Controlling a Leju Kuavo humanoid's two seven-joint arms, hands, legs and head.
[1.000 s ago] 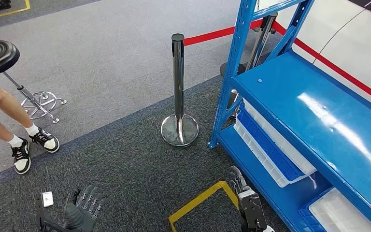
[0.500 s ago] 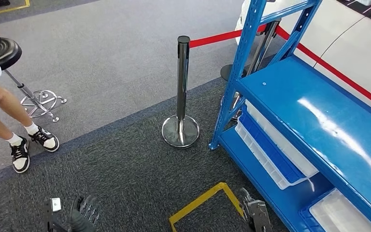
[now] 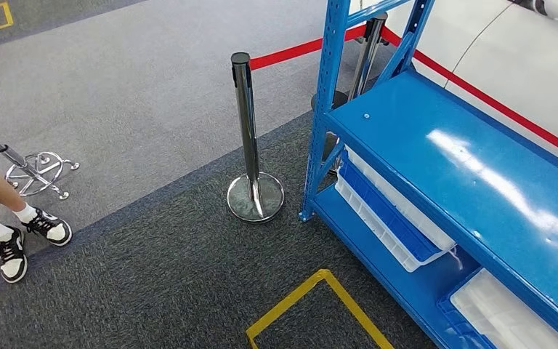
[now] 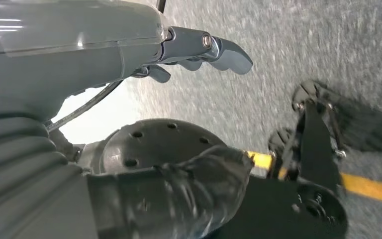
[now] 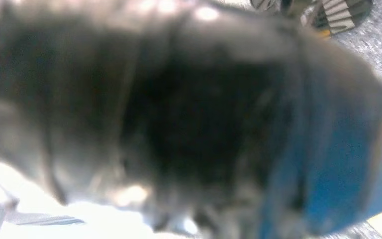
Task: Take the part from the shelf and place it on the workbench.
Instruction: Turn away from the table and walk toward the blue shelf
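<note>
Note that the blue steel shelf unit (image 3: 443,156) occupies the right side of the head view, its long axis running from the near right corner away toward the upper middle. Its shiny upper deck carries nothing that can be identified as the part. On the lower deck, two translucent white plastic bins in blue frames (image 3: 392,218) lie along the front edge, one near the left upright and one at the near right corner. Judge the part to be in or near these bins; you cannot confirm it, because no loose part is distinguishable.

Check the left hand (image 4: 199,50) in its wrist view: it hangs over grey carpet with its fingers extended and nothing in them, so treat it as released. The right hand (image 5: 179,124) appears as a dark blur close to the lens with a blue surface beside it; you cannot tell whether it is clenched, released or grasping.

The shelf lies to the robot's right, so the right arm is judged the nearer one for the coming reach toward the lower deck.

A chrome stanchion post with a red belt (image 3: 251,145) stands just beside the shelf's left upright. Yellow floor tape (image 3: 312,298) marks the carpet in front. A person's legs in black-and-white shoes (image 3: 14,240) stand at the far left, beside a black stool (image 3: 14,145). No brand, label or legible writing is visible.
</note>
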